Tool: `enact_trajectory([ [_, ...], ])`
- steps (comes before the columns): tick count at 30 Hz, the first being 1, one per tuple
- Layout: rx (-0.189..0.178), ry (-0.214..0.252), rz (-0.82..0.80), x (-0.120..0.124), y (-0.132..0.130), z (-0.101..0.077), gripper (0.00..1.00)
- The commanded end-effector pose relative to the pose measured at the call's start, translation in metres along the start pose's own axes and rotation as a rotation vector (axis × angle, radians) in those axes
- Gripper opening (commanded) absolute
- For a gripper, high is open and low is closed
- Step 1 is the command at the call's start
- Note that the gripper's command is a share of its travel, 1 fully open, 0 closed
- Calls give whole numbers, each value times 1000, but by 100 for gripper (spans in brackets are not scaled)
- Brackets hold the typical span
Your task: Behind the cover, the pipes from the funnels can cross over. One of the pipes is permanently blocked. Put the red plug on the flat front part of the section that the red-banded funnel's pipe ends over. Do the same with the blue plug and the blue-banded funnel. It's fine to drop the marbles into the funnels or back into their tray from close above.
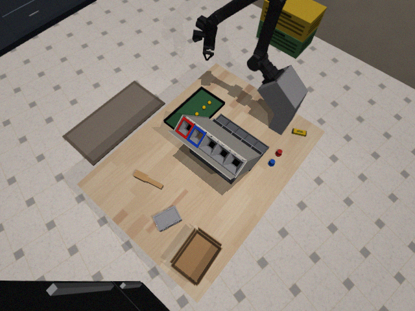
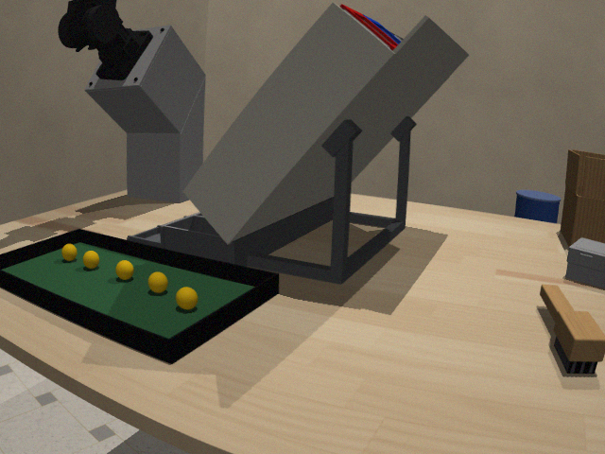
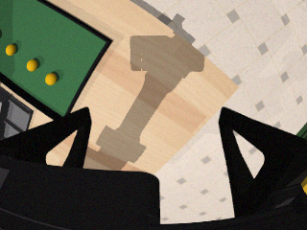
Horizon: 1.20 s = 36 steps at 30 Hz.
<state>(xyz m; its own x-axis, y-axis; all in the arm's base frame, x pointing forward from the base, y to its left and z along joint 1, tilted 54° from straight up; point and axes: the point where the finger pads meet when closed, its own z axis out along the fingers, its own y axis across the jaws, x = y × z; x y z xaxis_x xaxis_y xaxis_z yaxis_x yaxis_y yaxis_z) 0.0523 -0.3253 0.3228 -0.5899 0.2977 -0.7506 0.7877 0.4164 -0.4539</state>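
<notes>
My gripper (image 1: 208, 56) hangs open and empty high above the table's back edge, past the green marble tray (image 1: 194, 107). In the wrist view the open fingers frame bare wood and floor, with the tray corner (image 3: 48, 53) at the upper left. Several yellow marbles (image 2: 124, 270) lie in a row in the tray. The grey covered funnel box (image 1: 214, 147) stands tilted on its stand, with the red-banded funnel (image 1: 184, 127) and the blue-banded funnel (image 1: 196, 136) at its left end. The red plug (image 1: 278, 152) and the blue plug (image 1: 271, 162) stand on the table to its right. The sectioned bin (image 1: 241, 133) lies behind the box.
The arm's grey base block (image 1: 283, 97) stands at the back right. A small yellow object (image 1: 299, 132) lies near it. A wooden brush (image 1: 148, 179), a grey box (image 1: 166, 218) and an open cardboard box (image 1: 196, 254) lie on the near side. A brown mat (image 1: 113, 120) lies on the floor to the left.
</notes>
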Motion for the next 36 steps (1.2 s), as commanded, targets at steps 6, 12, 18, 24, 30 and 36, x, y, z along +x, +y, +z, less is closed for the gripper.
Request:
enact_trajectory([
  [6, 36, -56, -4, -31, -16, -68, 100],
  [12, 28, -45, -3, -31, -14, -91, 100],
  [18, 19, -32, -2, -31, -13, -118, 100],
  [24, 13, -24, -1, -32, -11, -136, 100],
  [30, 1, -9, 1, -36, -13, -162, 100],
  [36, -10, 7, 4, -41, -14, -187, 100],
])
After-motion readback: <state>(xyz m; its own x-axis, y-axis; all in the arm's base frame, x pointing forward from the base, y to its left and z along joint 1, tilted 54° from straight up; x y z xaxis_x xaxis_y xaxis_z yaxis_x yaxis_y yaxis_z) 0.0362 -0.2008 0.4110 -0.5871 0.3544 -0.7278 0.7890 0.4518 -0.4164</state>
